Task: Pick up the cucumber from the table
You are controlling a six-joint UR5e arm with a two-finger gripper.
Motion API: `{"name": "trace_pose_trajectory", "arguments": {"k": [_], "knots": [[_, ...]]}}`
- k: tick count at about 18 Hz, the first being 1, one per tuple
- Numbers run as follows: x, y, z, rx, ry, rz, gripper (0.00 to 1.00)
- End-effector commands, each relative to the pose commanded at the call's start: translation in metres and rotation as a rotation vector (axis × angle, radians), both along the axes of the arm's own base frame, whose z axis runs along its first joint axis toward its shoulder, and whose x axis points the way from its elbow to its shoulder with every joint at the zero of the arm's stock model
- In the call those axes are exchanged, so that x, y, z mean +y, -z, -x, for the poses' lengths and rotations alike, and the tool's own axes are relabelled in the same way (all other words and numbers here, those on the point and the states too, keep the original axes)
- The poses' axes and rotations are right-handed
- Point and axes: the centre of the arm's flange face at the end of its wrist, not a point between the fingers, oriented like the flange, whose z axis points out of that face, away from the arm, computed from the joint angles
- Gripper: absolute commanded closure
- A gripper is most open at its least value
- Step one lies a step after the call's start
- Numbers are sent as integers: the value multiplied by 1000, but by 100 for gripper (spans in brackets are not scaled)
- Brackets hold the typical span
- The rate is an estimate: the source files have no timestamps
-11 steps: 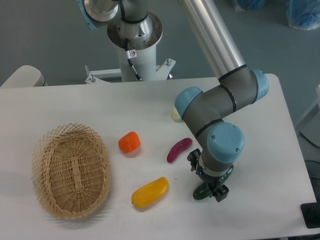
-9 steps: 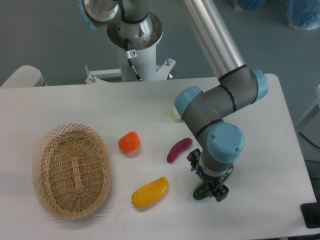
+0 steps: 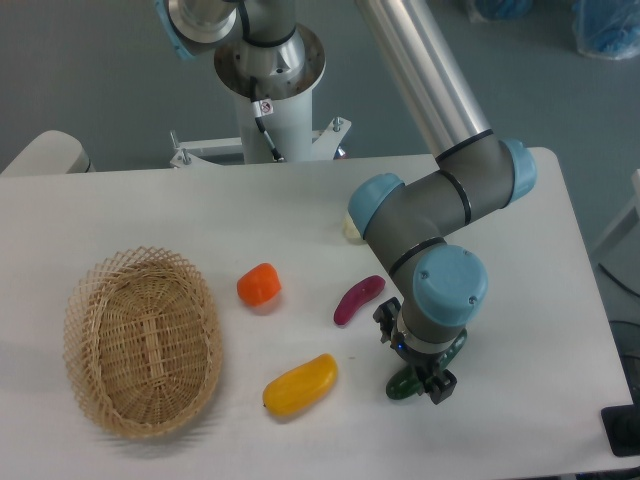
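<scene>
Bright, even overhead light falls on the large white smooth table [image 3: 150,200]. Shadows beneath objects are soft and faint. The picture is sharp throughout, with little glare or edge distortion.

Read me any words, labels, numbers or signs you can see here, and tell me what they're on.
No readable text anywhere.
Small round red-and-white sticker on the robot base column: too small and blurred to read.
The cucumber, wicker basket and table carry no markings.
</scene>
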Motion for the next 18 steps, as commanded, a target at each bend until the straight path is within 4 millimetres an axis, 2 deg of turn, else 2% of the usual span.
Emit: {"name": "trace_pose_trajectory", "arguments": {"k": [9, 16, 18], "knots": [[-2, 2, -1, -7, 8, -10, 0], [-6, 18, 5, 17, -2, -26, 0], [-9, 27, 14, 31, -9, -36, 0]]}}
